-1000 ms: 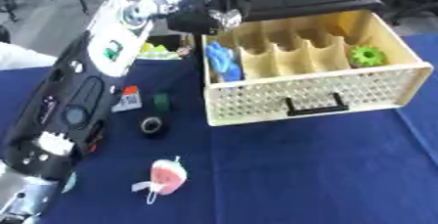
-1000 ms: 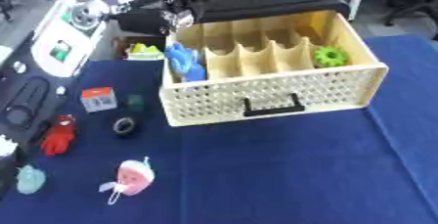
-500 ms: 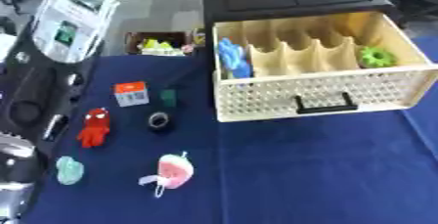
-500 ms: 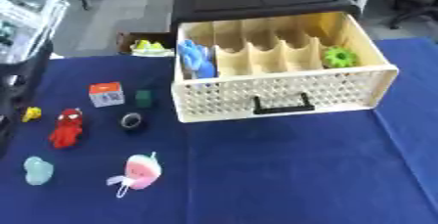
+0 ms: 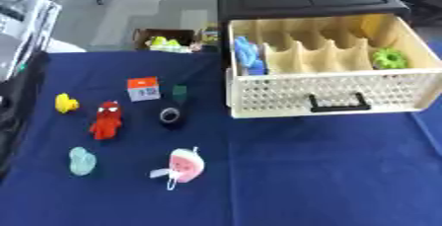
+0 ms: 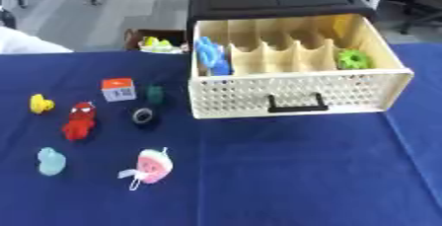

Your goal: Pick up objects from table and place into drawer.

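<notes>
On the blue surface (image 6: 285, 170) before me, from the left: a small yellow toy (image 6: 40, 103), a pale teal piece (image 6: 50, 161), a red figure (image 6: 79, 121), an orange-and-white cube (image 6: 118, 89), a dark ring (image 6: 142, 116) just below a dark green piece (image 6: 155, 93), and a pink watermelon-like toy (image 6: 154, 166). To the right, the cream drawer (image 6: 298, 92) stands open, a blue item (image 6: 210, 56) in its leftmost compartment, a green gear (image 6: 353, 59) at its right. Neither of my hands shows, so I cannot tell their state.

Only silvery-white and black parts of the left arm (image 5: 16, 116) are seen, apparently; no markings can be made out.
</notes>
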### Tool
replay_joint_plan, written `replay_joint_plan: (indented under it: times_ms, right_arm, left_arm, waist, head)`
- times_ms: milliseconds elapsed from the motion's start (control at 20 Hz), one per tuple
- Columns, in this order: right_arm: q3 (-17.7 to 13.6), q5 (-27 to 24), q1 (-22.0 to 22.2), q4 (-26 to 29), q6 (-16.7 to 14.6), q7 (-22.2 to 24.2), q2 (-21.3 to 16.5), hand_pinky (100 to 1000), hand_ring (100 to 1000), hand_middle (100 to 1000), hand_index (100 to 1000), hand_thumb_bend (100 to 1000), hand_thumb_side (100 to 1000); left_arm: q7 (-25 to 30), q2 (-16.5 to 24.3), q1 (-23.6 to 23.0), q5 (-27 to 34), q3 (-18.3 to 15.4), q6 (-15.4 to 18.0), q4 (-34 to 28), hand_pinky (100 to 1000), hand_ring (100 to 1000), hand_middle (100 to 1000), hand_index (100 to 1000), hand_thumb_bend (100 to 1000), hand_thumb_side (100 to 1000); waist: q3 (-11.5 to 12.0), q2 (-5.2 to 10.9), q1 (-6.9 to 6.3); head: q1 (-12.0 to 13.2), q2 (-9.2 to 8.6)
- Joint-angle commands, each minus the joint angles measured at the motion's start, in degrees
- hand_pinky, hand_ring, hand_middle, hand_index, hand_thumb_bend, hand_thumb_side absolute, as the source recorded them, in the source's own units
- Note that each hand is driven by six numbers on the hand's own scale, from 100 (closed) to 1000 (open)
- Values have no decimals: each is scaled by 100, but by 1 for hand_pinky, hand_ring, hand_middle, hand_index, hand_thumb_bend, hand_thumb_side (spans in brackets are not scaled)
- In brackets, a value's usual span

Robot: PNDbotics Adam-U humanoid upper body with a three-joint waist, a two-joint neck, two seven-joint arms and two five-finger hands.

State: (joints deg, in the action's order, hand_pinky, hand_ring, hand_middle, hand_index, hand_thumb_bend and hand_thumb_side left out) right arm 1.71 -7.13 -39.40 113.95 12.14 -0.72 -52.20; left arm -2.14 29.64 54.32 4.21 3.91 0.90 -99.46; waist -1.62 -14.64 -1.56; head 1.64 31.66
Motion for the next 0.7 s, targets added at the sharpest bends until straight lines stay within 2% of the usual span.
replay_joint_plan:
  times_ms: [50,150,300,500,700]
  right_arm:
    - [159,166,-131,64,53,390,-526,642,665,573,799,100,1000]
    - [337,249,-181,64,66,754,-735,645,690,596,812,100,1000]
    - [580,349,-282,64,14,1394,-983,612,663,579,786,100,1000]
    - [845,381,-387,64,-40,2128,-1147,584,633,562,769,100,1000]
    - [1091,272,-463,64,-49,2768,-1195,586,660,596,789,100,1000]
  left_arm:
    - [-284,250,-285,150,-168,-32,-536,436,588,590,761,100,752]
    - [-403,230,-629,159,-236,-64,-800,438,587,587,752,100,763]
    - [-464,168,-1073,128,-322,-150,-1116,438,585,584,736,100,775]
    - [-435,-9,-1654,28,-474,-233,-1394,432,580,581,737,100,812]
    - [-430,-312,-2199,-53,-673,-154,-1506,430,578,579,735,100,853]
  waist:
    - [11,149,39]
    - [15,173,64]
    - [-1,199,102]
    - [-28,187,123]
    - [-1,144,140]
  head:
    - [22,62]
    - [26,60]
    - [24,44]
    - [0,11]
    - [-70,16]
